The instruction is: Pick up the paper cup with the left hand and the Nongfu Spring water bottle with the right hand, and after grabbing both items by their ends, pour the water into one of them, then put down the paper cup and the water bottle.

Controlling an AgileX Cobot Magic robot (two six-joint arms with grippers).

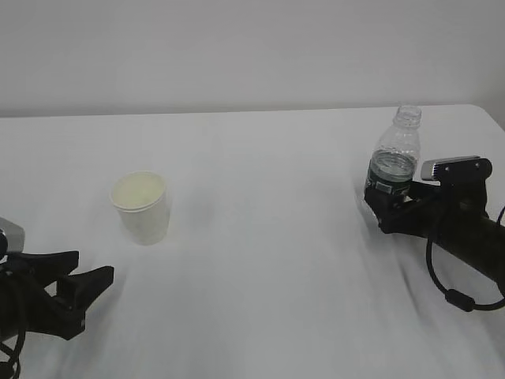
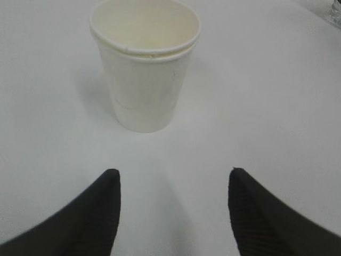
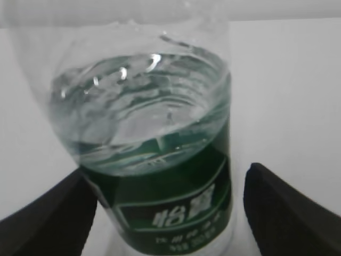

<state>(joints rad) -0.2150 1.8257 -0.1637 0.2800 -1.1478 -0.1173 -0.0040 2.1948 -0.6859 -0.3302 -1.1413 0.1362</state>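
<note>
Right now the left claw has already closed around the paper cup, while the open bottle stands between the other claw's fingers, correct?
Not quite. The left hand has not closed on the paper cup; the left wrist view shows its fingers open, with bare table between them and the cup. The rest holds: the uncapped water bottle stands between the right hand's fingers.

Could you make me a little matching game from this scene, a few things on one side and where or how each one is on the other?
Things:
1. paper cup
2. water bottle
3. left gripper
4. table

States:
A. jaws open, short of the cup, touching nothing
B. white, bare in the middle
C. stands upright and empty, on the left
D. clear, no cap, between the right gripper's open fingers

Pairs: 1-C, 2-D, 3-A, 4-B
</note>
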